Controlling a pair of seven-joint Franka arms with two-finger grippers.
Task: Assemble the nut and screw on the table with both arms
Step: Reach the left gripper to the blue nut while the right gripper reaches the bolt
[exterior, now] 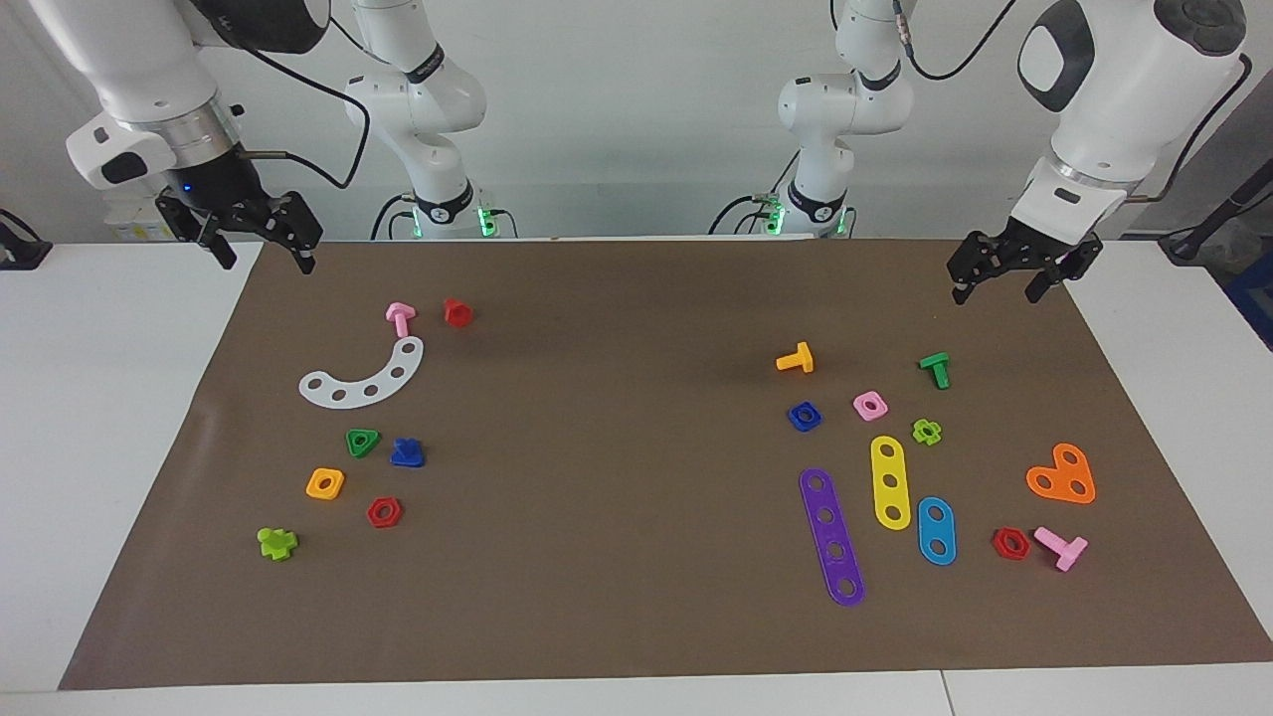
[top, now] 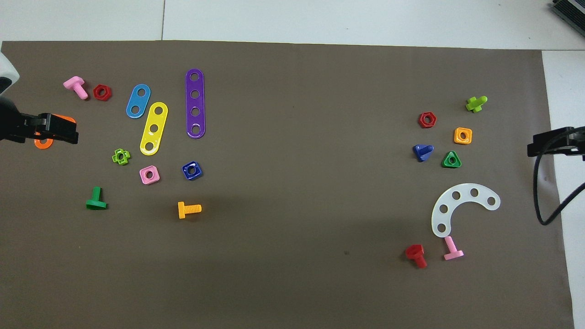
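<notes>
Hanging in the upper left of the facing view, the right gripper (exterior: 261, 246) is over the corner of the brown mat (exterior: 617, 597) with its fingers apart and nothing between them. Below it, in the left half of this view, lie a pink bolt (exterior: 400, 317), a red bolt (exterior: 457, 312) and a white curved strip (exterior: 363, 378). Lower down, the dark-blue screw (exterior: 407, 452) lies on the mat just beside a green triangular nut (exterior: 362, 442) — near an orange square nut (exterior: 325, 483) too.

In the right half, the dark-blue nut (exterior: 805, 416) lies flat on the mat, below an orange bolt (exterior: 796, 359) and beside a pink square nut (exterior: 870, 405). A purple strip (exterior: 831, 537) lies under it in the picture. The screw and the nut are well apart.

In the upper right, the left gripper (exterior: 1000, 285) hangs over the mat's edge — its fingers are also apart and empty. Both arms wait.
</notes>
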